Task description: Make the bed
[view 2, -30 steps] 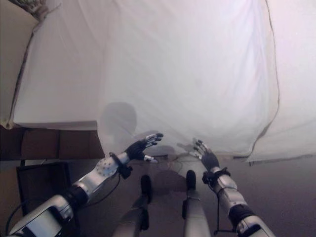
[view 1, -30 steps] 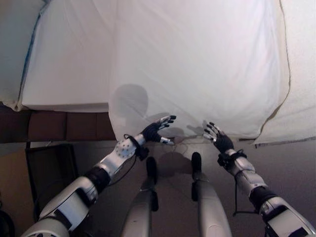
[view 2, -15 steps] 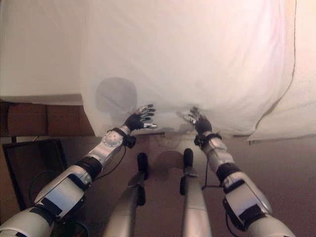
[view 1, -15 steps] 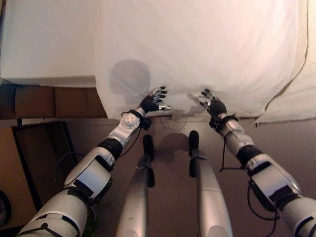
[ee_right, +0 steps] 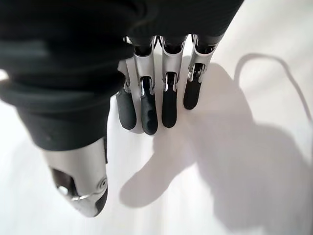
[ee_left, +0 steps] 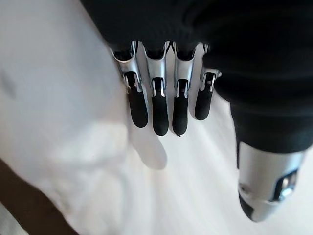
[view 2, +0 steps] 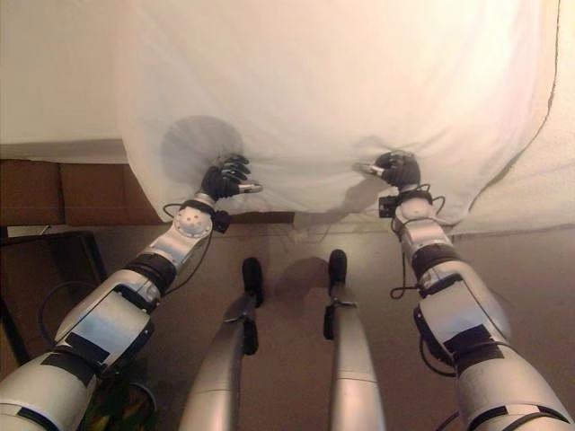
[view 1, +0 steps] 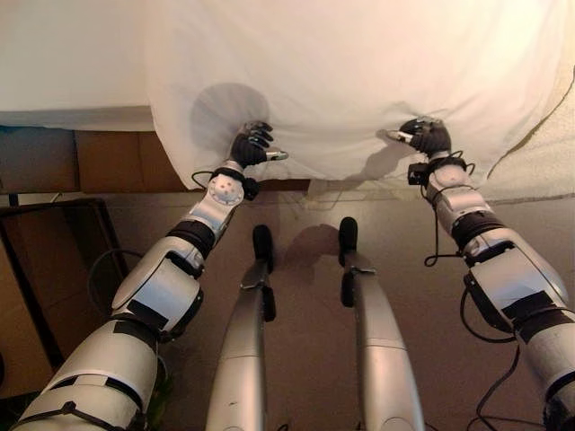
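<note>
A white sheet covers the bed and hangs over its near side. My left hand rests against the hanging part of the sheet, just above its lower edge. Its fingers are nearly straight with the tips on the cloth and the thumb held apart, so no cloth is pinched. My right hand lies on the sheet further right at about the same height. Its fingers are extended onto the cloth and the thumb stands off to one side.
The bed's brown wooden base shows below the sheet at the left. A dark framed object stands on the floor at the lower left. A cream textured blanket hangs at the right beyond the sheet's edge. Brown floor lies below.
The camera has tilted down and closer. Both hands have come down onto the hanging cloth, and the right hand has moved further right.
</note>
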